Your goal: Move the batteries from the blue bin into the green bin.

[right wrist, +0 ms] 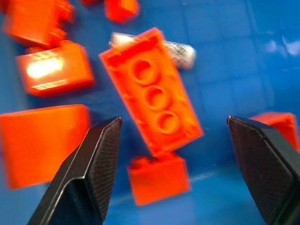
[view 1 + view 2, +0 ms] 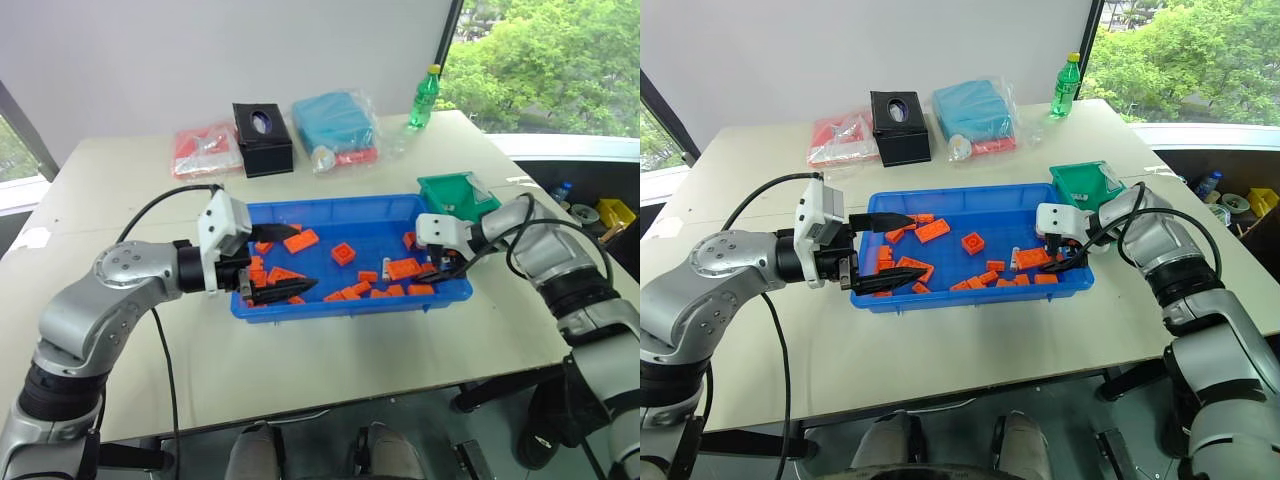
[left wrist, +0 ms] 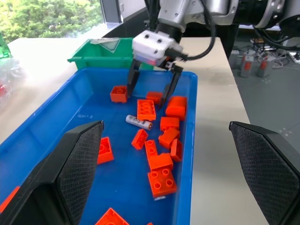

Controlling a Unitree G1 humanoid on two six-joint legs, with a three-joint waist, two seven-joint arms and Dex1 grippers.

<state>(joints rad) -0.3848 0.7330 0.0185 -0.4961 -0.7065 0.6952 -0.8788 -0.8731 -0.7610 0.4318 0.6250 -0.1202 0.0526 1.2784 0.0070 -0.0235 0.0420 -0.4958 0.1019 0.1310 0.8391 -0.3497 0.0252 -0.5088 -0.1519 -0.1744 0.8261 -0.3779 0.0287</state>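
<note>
The blue bin (image 2: 330,226) sits mid-table, strewn with orange bricks (image 2: 301,241). One of the batteries (image 3: 139,122), a small silvery cylinder, lies on the bin floor among the bricks near the right end. In the right wrist view that battery (image 1: 182,50) is partly covered by a long orange brick (image 1: 152,91). My right gripper (image 3: 151,93) points down into the right end, open and empty, just above the bricks. The green bin (image 2: 455,192) stands against the blue bin's far right corner. My left gripper (image 2: 300,260) hangs open and empty over the left end.
At the back of the table stand a black tissue box (image 2: 262,138), a teal wrapped package (image 2: 335,122), a red package (image 2: 205,150) and a green bottle (image 2: 425,97). Bare tabletop (image 2: 330,360) lies in front of the blue bin up to the near edge.
</note>
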